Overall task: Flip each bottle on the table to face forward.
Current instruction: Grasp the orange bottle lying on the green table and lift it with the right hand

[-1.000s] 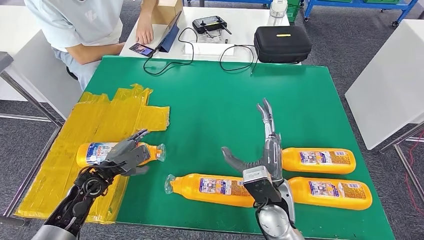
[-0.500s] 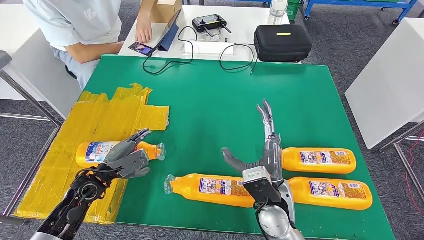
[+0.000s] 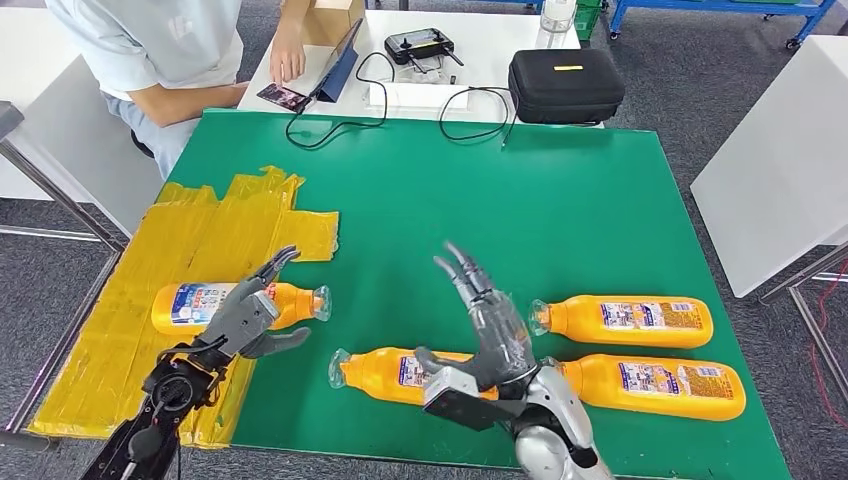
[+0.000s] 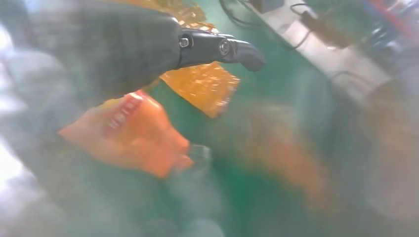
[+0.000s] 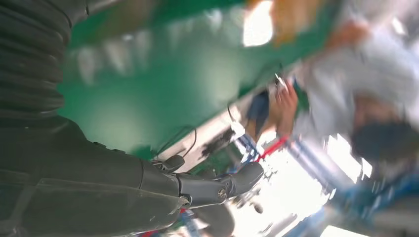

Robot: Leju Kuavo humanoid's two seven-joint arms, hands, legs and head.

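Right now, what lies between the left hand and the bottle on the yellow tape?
Nothing: in the head view the left hand hovers over the bottle lying on the yellow tape, fingers spread, overlapping its middle.

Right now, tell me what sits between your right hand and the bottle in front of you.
Nothing visible does. The right hand hangs open above the green table, right over the near middle bottle, whose far end the hand hides in the head view.

Four orange bottles (image 3: pixel 637 321) are being shown lying on one green table (image 3: pixel 420 200); two robot hands, one black case (image 3: pixel 565 86) and one person (image 3: pixel 160 50) are being counted.
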